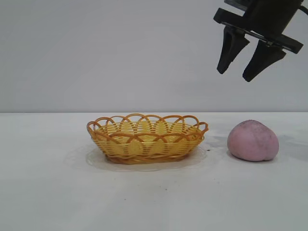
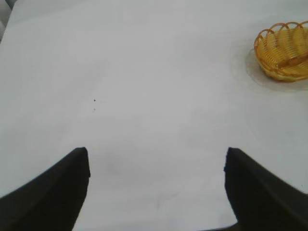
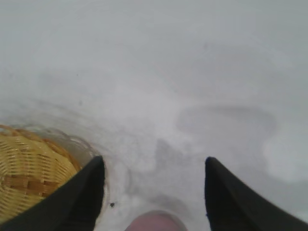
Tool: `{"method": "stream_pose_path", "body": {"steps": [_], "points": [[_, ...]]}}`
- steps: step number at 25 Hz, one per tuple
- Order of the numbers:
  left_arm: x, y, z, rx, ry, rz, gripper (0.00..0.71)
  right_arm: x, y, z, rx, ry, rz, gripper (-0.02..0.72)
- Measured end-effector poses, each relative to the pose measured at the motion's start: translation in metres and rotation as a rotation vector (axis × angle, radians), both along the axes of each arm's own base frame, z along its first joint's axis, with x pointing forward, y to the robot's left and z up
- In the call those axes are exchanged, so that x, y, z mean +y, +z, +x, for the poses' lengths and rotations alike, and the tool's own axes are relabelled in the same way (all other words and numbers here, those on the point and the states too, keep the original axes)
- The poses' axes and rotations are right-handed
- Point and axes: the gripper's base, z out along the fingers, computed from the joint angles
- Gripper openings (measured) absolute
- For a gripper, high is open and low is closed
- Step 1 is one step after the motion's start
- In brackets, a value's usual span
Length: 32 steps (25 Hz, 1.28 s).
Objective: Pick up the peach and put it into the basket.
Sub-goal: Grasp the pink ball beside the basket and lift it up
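The pink-mauve peach (image 1: 253,140) rests on the white table to the right of the yellow wicker basket (image 1: 147,137). My right gripper (image 1: 235,73) hangs open and empty a little above the peach, slightly to its left. In the right wrist view the open gripper (image 3: 154,168) frames bare table, with the top of the peach (image 3: 156,221) between the fingers at the frame's edge and the basket (image 3: 29,168) beside one finger. My left gripper (image 2: 156,161) is open and empty over bare table; the basket (image 2: 285,50) shows far off in its view. The left arm is out of the exterior view.
The white table (image 1: 57,192) spreads around the basket and peach. A plain pale wall stands behind. A faint ring mark lies on the table around the basket's base (image 1: 96,161).
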Motion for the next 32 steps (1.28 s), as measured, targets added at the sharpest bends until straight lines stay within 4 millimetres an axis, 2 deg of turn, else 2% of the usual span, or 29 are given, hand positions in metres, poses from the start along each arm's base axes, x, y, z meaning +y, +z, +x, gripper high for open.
{"method": "stream_pose_path", "body": {"steps": [9, 11, 13, 15, 21, 28, 32], "points": [[0.000, 0.000, 0.000, -0.002, -0.001, 0.001, 0.515, 0.000, 0.000, -0.002, 0.002, 0.039, -0.012, 0.415], [0.000, 0.000, 0.000, -0.002, -0.001, 0.001, 0.515, 0.000, 0.006, -0.006, -0.004, 0.075, -0.020, 0.415], [0.000, 0.000, 0.000, -0.002, -0.001, 0.001, 0.515, -0.001, 0.013, -0.010, -0.010, 0.107, -0.041, 0.354], [0.000, 0.000, 0.000, -0.002, -0.001, 0.001, 0.515, -0.004, 0.018, -0.015, -0.004, 0.138, -0.073, 0.365], [0.000, 0.000, 0.000, -0.002, -0.001, 0.001, 0.515, -0.008, 0.020, -0.033, 0.149, 0.164, -0.144, 0.365], [0.000, 0.000, 0.000, -0.002, -0.001, 0.001, 0.515, 0.022, 0.015, -0.050, 0.213, 0.173, -0.299, 0.365], [0.000, 0.000, 0.000, -0.002, -0.001, 0.001, 0.515, 0.033, 0.001, -0.052, 0.264, 0.132, -0.332, 0.365]]}}
